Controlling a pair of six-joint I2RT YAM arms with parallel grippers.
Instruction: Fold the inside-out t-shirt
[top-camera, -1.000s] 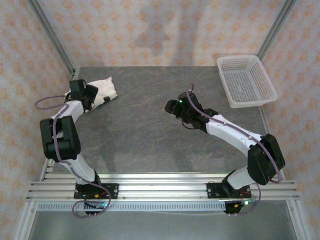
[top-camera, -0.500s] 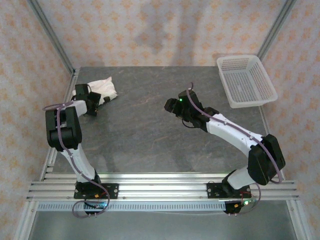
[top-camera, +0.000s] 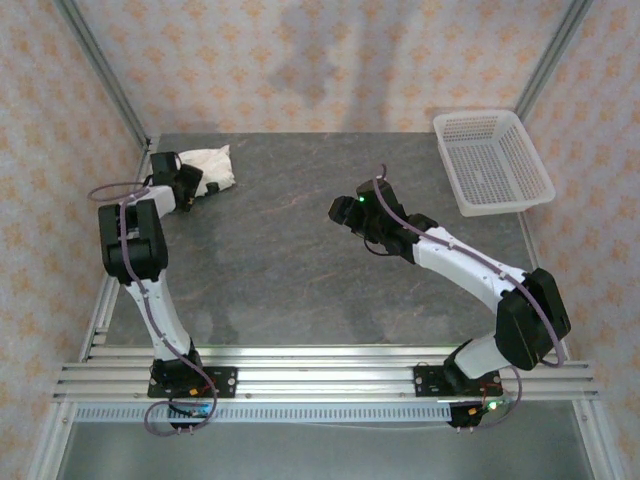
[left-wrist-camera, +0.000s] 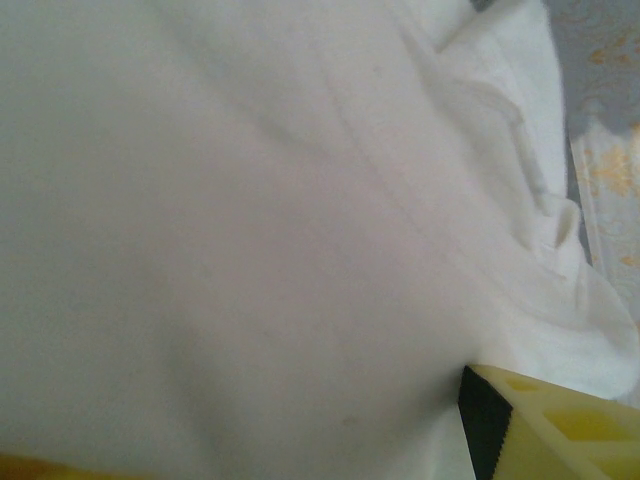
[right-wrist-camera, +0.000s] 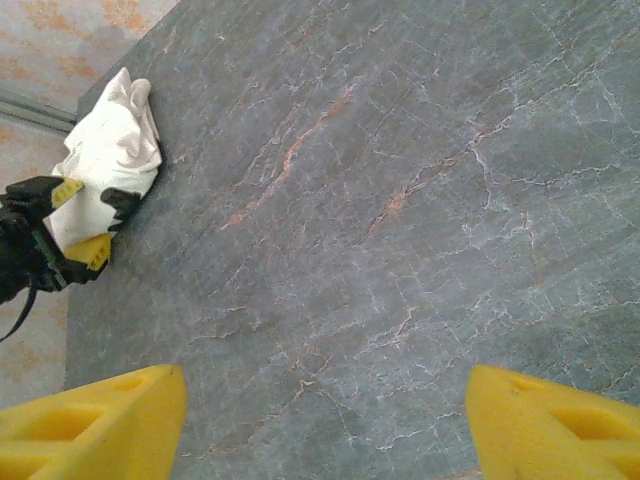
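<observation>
One inside-out t-shirt (top-camera: 211, 166), white to cream soft cloth, with a black patch. Condition: bunched into a small, wrinkled heap, not spread flat; close up, soft creases and a faint stitched seam line run across the fabric. Position: lying on the grey table (top-camera: 300, 260) at its far left corner, near the left edge.

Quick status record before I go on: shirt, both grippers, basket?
t-shirt: bunched in a heap at the far-left corner of the table, not folded
left gripper: open, fingers either side of the heap's near edge
right gripper: open, over bare table near the middle, holding nothing
basket: far-right corner, nothing in it
</observation>
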